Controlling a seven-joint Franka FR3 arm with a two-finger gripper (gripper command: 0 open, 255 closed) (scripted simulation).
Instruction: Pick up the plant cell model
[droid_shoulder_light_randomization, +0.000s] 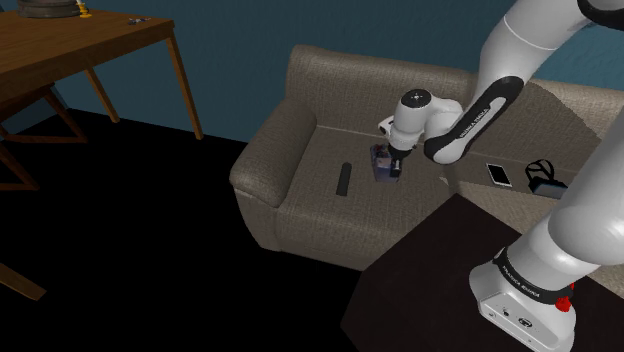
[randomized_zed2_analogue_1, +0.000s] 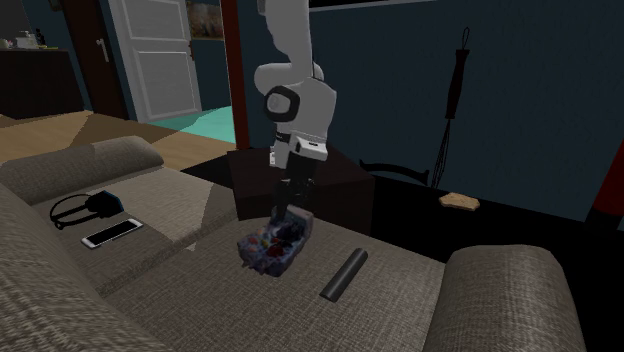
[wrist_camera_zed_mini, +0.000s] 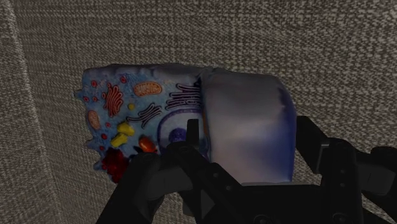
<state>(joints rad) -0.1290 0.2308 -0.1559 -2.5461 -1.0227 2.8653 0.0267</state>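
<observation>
Fabric in a grey weave is seen on a sofa (randomized_zed2_analogue_1: 400, 300), and the plant cell model (randomized_zed2_analogue_1: 272, 243) is carried on one of its seat cushions, close to the seam with the neighbouring cushion. The claw (wrist_camera_zed_mini: 248, 146) is lowered over the model from above. Its fingers (wrist_camera_zed_mini: 318, 153) are closed onto the model's raised pale-blue block, with the painted cutaway face left exposed beside them. A black remote (randomized_zed2_analogue_1: 344, 274) is laid on the same cushion, between the model and the armrest, apart from both. On the neighbouring cushion a phone (randomized_zed2_analogue_1: 111, 233) and headphones (randomized_zed2_analogue_1: 85, 208) are placed just beside each other.
</observation>
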